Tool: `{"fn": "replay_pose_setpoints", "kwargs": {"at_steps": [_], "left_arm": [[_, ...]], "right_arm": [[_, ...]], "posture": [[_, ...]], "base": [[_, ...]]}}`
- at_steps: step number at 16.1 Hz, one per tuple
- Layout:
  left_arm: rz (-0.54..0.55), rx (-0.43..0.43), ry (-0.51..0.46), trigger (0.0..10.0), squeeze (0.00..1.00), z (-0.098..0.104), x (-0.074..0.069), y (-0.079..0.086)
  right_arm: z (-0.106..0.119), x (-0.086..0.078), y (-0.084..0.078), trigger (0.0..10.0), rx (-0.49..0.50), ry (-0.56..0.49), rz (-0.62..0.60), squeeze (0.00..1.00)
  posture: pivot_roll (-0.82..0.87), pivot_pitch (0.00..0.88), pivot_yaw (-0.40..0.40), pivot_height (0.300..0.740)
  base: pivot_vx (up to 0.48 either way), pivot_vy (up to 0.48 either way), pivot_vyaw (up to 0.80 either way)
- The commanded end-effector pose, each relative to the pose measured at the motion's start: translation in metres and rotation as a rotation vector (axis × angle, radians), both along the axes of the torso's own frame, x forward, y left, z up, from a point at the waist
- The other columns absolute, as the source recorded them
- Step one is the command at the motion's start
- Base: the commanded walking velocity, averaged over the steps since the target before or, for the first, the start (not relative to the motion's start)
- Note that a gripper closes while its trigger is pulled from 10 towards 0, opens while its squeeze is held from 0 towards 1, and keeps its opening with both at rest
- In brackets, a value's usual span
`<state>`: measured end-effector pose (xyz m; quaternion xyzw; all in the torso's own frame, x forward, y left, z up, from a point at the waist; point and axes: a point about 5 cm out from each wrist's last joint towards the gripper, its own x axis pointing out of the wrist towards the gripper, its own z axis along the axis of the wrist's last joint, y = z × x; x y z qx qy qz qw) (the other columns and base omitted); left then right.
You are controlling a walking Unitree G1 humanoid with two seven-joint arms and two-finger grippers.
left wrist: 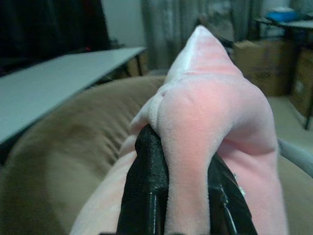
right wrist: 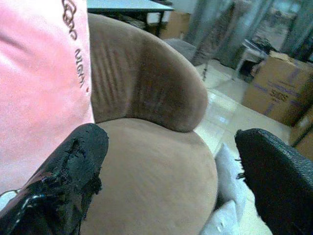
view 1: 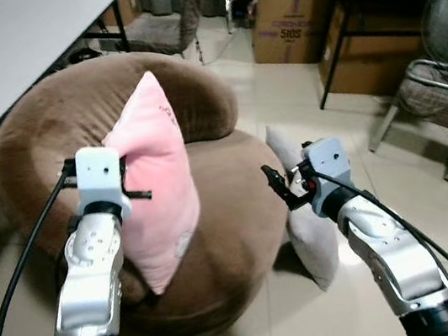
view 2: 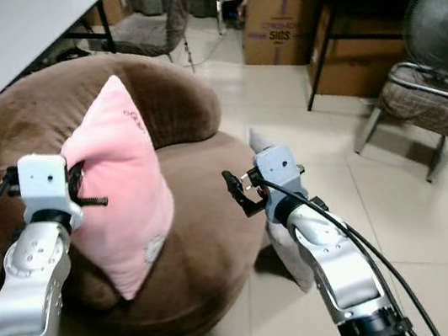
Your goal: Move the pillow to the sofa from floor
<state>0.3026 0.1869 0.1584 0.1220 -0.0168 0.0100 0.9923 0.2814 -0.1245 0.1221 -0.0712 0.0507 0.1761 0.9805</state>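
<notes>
Left wrist view: left gripper (left wrist: 183, 196) clamps pillow (view 1: 157, 178) above sofa (view 1: 232, 218), unreleased; right gripper (right wrist: 171, 171) gapes empty.

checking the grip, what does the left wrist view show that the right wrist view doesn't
Left wrist view: the left gripper shut on a bunched fold of the pink pillow, with the white table beyond.

Right wrist view: the right gripper open, holding nothing, the pillow's embroidered lettering, and a grey pillow beside the sofa.

Both: the pink pillow, the brown sofa and cardboard boxes behind.
</notes>
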Motion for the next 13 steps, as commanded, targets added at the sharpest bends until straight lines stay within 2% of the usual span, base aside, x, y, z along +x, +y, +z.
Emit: {"fn": "replay_pose_setpoints", "kwargs": {"at_steps": [1, 3, 8, 11, 13], "left_arm": [[-0.009, 0.001, -0.071, 10.0, 0.00, 0.014, 0.002, -0.001], [-0.016, -0.006, -0.067, 10.0, 0.00, 0.013, 0.003, -0.003], [-0.040, -0.023, -0.057, 10.0, 0.00, 0.008, 0.002, -0.007], [-0.097, -0.035, -0.049, 10.0, 0.00, 0.007, 0.002, -0.014], [-0.148, -0.085, -0.030, 10.0, 0.00, 0.006, 0.004, -0.023]], "right_arm": [[0.007, 0.002, 0.003, 10.0, -0.002, -0.019, 0.013, 0.00], [0.006, 0.003, 0.003, 10.0, -0.012, -0.022, 0.014, 0.00], [0.003, 0.002, 0.001, 10.0, -0.013, -0.008, -0.006, 0.00], [0.002, 0.001, -0.002, 10.0, -0.012, -0.001, -0.028, 0.00], [0.000, 0.000, -0.003, 10.0, -0.012, 0.004, -0.039, 0.00]], "posture": [[0.06, 0.000, -0.053, 0.740], [0.07, 0.000, -0.055, 0.740], [0.07, 0.000, -0.053, 0.740], [0.06, 0.000, -0.049, 0.740], [0.06, 0.000, -0.049, 0.740]], "base": [[0.379, 0.000, 0.80], [0.394, 0.000, 0.80], [0.388, 0.000, 0.00], [0.340, 0.000, 0.00], [0.000, 0.000, 0.00]]}}
